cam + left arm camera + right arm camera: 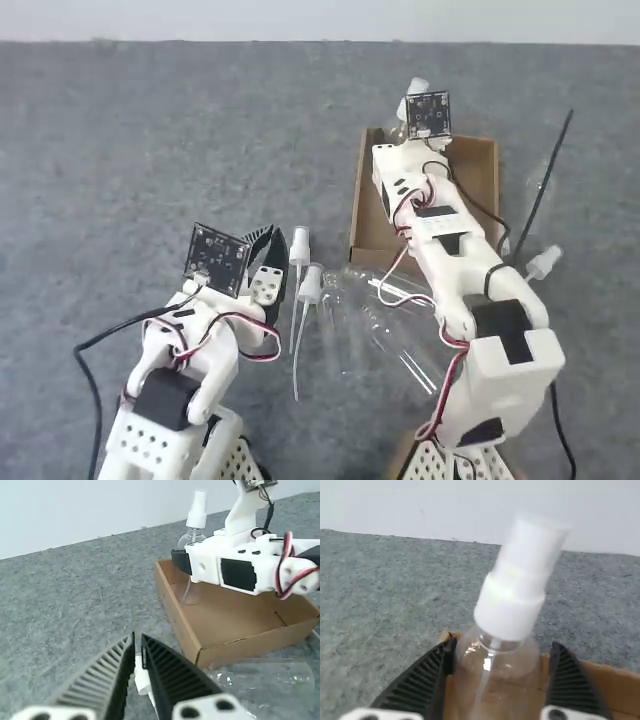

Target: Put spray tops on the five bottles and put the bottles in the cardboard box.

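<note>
Where grey felt covers the table [150,150] up to a white wall [75,510], the right gripper [502,647] is open around a topped bottle [495,672], roughly upright, at the far corner of the cardboard box [480,170]. The high view adds loose spray tops [300,245] and bare bottles [365,312] lying between the arms; the left gripper [137,639] is closed to a slit, one spray top showing through it

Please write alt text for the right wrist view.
The right gripper is open around a clear bottle, upright, with a white spray top on, over the cardboard box. Behind lie grey carpet and a pale wall.
</note>
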Robot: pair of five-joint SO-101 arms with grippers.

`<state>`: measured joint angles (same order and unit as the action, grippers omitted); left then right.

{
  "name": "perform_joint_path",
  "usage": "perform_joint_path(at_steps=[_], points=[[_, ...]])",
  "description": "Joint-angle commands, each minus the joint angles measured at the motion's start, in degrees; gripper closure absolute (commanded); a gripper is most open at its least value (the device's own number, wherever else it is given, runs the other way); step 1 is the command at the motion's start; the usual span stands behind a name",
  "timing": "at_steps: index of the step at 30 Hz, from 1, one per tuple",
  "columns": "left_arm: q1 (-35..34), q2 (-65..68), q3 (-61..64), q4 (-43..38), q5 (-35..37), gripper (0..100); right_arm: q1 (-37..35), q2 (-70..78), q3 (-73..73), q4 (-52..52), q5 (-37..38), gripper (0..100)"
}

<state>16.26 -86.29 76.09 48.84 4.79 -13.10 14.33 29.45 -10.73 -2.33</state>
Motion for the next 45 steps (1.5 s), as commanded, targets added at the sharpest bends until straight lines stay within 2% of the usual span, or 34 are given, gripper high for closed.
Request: perform_joint_path(at_steps=[1, 6, 20, 38, 45], points=[[-0.44, -0.09, -0.48, -1.85, -0.53, 99, -0.13, -1.36, -3.16, -0.92, -0.35, 74.3], [-0.44, -0.09, -0.48, -1.85, -0.53, 99, -1.54, -1.45, -3.43, 0.75, 3.96, 74.2], [-0.44, -0.09, -0.4, -1.93, -0.53, 99, -2.15, -6.02, -3.25, 1.19, 4.04, 74.2], [-0.44, -0.09, -0.4, -1.93, -0.53, 99, -3.47, -23.69, -5.36, 17.8, 4.04, 74.3], [-0.44, -0.09, -0.4, -1.85, -0.53, 99, -2.59, -37.32, -5.36, 30.2, 4.4, 74.5]])
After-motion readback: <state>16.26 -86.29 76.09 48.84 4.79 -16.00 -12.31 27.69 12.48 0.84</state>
